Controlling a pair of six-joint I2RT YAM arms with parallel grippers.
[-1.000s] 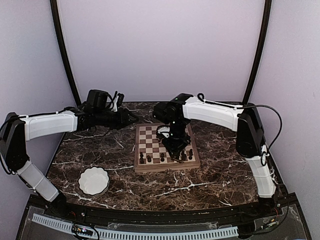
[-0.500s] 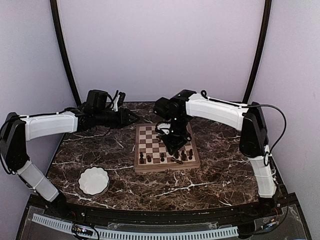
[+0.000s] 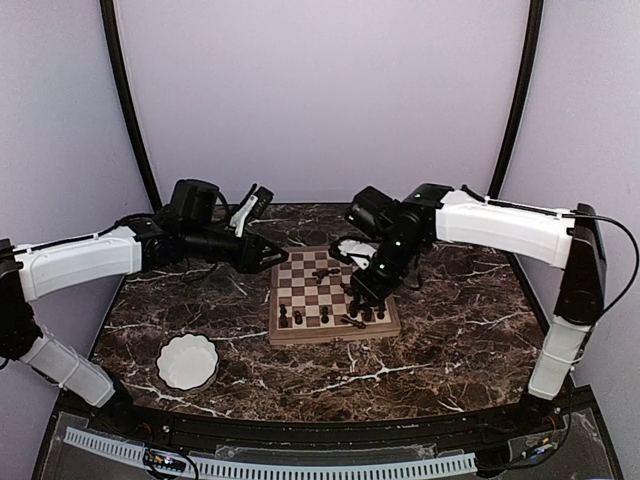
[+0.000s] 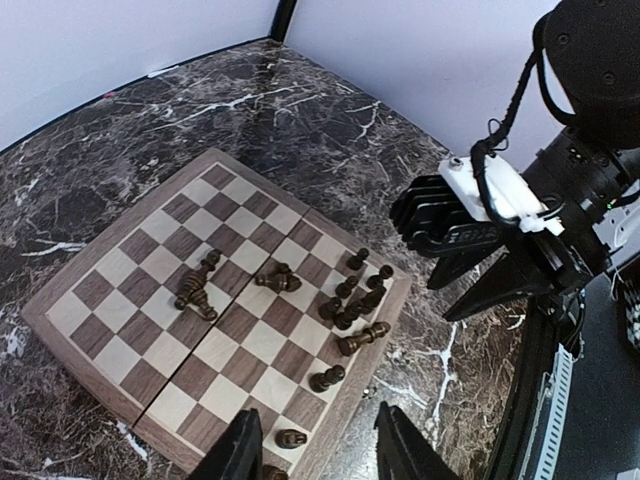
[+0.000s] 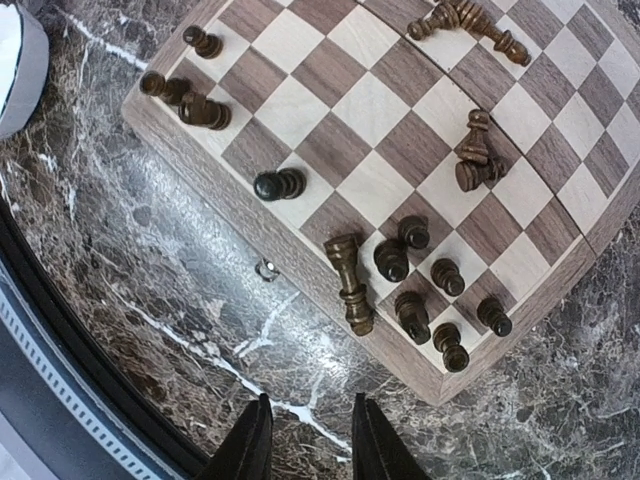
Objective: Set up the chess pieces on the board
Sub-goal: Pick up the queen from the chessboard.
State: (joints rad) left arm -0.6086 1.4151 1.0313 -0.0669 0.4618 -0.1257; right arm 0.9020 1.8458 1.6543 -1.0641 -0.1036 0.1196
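Observation:
The board (image 3: 312,290) lies mid-table. Dark chess pieces stand along its near row (image 3: 298,317) and in a cluster (image 3: 369,311) at the near right corner. Several pieces lie toppled mid-board. In the right wrist view the cluster (image 5: 420,270) stands upright, and a taller piece (image 5: 350,282) lies across the rim. My right gripper (image 5: 308,445) hovers open and empty over the marble beside that corner. My left gripper (image 4: 315,455) hangs open and empty above the board's edge, with fallen pieces (image 4: 197,285) below it. In the top view the left gripper (image 3: 278,259) is at the far left corner.
A white scalloped bowl (image 3: 187,361) sits near the front left of the marble table (image 3: 440,340); its rim (image 5: 15,60) shows in the right wrist view. A small metal latch (image 5: 266,268) sticks out of the board's side. The black front rail (image 3: 300,440) borders the table.
The right arm has swung right and lifted, pulling its gripper back from the board's middle to the near right corner. The left gripper has turned at the board's far left corner.

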